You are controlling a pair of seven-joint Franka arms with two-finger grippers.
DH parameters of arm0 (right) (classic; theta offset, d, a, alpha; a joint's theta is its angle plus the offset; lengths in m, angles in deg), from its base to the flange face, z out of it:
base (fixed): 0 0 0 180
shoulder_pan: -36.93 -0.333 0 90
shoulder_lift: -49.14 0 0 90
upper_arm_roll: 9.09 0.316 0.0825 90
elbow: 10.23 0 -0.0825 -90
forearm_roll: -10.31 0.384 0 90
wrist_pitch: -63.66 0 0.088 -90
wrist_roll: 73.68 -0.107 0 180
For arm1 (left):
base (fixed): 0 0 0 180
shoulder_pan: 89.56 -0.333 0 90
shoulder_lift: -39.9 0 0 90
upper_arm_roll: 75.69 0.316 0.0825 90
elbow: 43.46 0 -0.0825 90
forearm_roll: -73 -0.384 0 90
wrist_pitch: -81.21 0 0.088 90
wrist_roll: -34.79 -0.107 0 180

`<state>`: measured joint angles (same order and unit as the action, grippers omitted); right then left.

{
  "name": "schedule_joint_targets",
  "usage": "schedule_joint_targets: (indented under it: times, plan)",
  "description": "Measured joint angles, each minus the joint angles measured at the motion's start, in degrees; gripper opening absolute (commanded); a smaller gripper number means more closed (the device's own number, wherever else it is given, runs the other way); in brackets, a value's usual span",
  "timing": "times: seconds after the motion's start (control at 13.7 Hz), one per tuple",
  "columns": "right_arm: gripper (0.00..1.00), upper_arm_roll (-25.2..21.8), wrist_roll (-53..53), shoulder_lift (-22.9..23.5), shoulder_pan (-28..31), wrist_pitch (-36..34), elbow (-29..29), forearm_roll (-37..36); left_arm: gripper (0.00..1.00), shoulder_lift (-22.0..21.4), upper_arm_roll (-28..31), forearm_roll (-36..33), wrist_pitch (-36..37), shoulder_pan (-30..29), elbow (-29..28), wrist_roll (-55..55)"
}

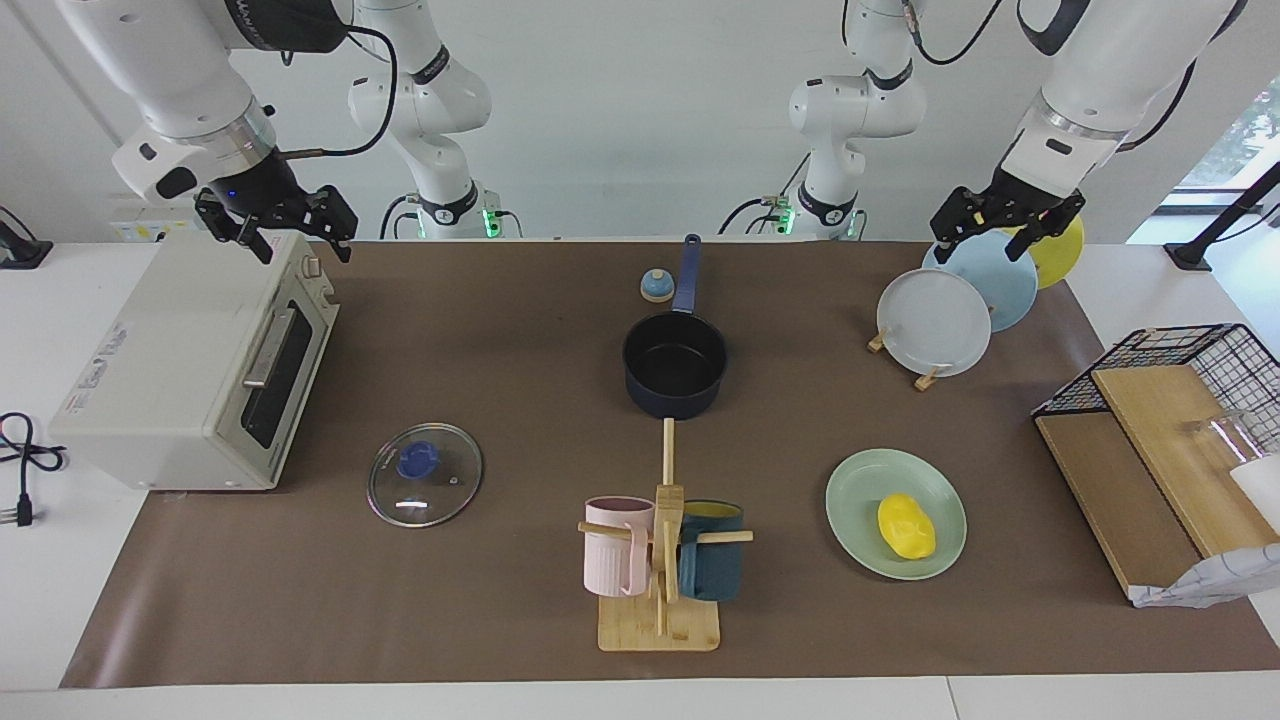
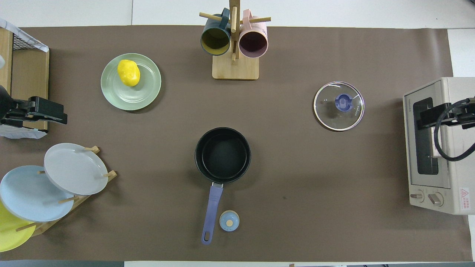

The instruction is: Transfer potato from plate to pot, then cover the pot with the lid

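Brown mat: potato (image 1: 907,526) on plate (image 1: 860,480), pot (image 1: 675,365) empty.

bright even light, soft shadows, lid (image 1: 425,474) glare

I am holding my left gripper (image 1: 1005,225) raised near the plate rack (image 1: 945,300) and my right gripper (image 1: 290,228) over the toaster oven (image 1: 190,370), both with fingers apart. Bare mat is lying between plate (image 1: 860,520), pot (image 1: 675,365) and lid (image 1: 425,475). The mug tree (image 1: 665,540) is standing between plate and lid, and the bell (image 1: 657,286) is sitting just beside the pot handle (image 1: 687,275).
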<state>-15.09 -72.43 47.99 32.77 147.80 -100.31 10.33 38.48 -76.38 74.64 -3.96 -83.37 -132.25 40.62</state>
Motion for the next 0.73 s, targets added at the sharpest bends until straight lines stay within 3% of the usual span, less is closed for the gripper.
schedule_joint_targets:
  times: [0.73]
  plan:
    - [1.0,0.09,0.0,0.08,0.15,1.59,0.04,-0.05,1.0,1.24,0.29,0.26,-3.14,-0.02,-0.09,0.0]
